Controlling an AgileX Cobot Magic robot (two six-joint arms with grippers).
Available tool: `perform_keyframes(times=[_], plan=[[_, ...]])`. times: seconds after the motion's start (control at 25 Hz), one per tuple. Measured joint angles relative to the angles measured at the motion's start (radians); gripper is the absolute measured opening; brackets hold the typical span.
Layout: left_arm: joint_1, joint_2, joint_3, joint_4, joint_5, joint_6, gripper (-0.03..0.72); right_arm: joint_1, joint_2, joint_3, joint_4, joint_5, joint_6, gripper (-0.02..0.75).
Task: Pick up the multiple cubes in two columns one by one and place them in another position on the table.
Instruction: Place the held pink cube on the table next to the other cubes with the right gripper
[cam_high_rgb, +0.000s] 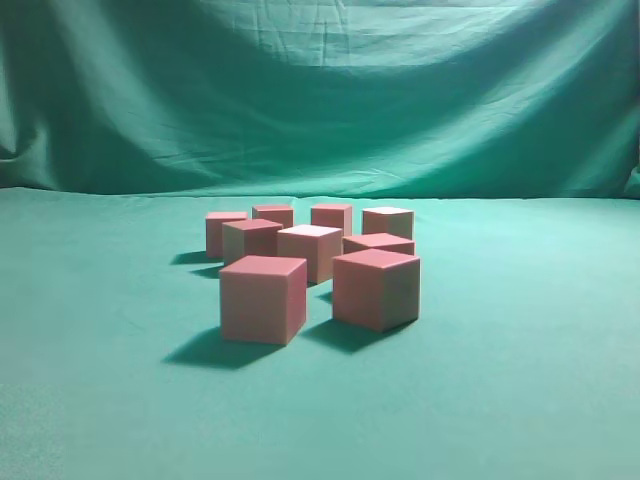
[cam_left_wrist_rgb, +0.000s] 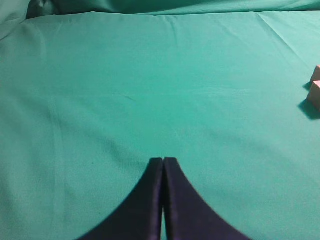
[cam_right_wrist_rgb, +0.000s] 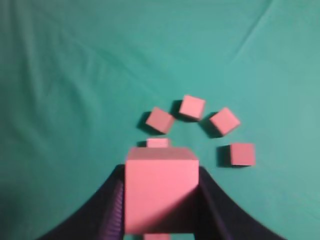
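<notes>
Several pinkish-red and tan cubes (cam_high_rgb: 263, 298) stand bunched in the middle of the green table (cam_high_rgb: 520, 380); neither gripper shows in the exterior view. In the right wrist view my right gripper (cam_right_wrist_rgb: 161, 172) is shut on one cube (cam_right_wrist_rgb: 160, 192), held well above the cloth. Below it lie more cubes (cam_right_wrist_rgb: 192, 107), loosely arced, and one (cam_right_wrist_rgb: 157, 143) peeks out just beyond the held cube. My left gripper (cam_left_wrist_rgb: 163, 160) is shut and empty over bare cloth. Two cubes (cam_left_wrist_rgb: 315, 92) show at the right edge of the left wrist view.
A draped green backdrop cloth (cam_high_rgb: 320, 90) hangs behind the table. Green cloth stretches to the left, right and front of the cube cluster in the exterior view. Faint creases run across the cloth (cam_left_wrist_rgb: 150, 75) ahead of the left gripper.
</notes>
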Motion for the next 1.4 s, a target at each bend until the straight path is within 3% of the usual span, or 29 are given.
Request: perform_keyframes(times=[0.28,0.52,0.84,1.2,1.4], plan=[[0.000,0.000,0.000,0.000,0.000,0.000,0.000,0.285,-0.002,0.114,0.017,-0.004,0.005,0.261],[0.000,0.000,0.000,0.000,0.000,0.000,0.000,0.461,0.011,0.244,-0.022,-0.130,0.005,0.261],[0.000,0.000,0.000,0.000,0.000,0.000,0.000,0.495,0.180,0.264,-0.079,-0.188,0.065,0.261],[0.000,0.000,0.000,0.000,0.000,0.000,0.000,0.530,0.272,0.265,-0.369,-0.196,0.264,0.261],[0.000,0.000,0.000,0.000,0.000,0.000,0.000,0.547,0.297,0.265,-0.443,-0.205,0.400,0.261]])
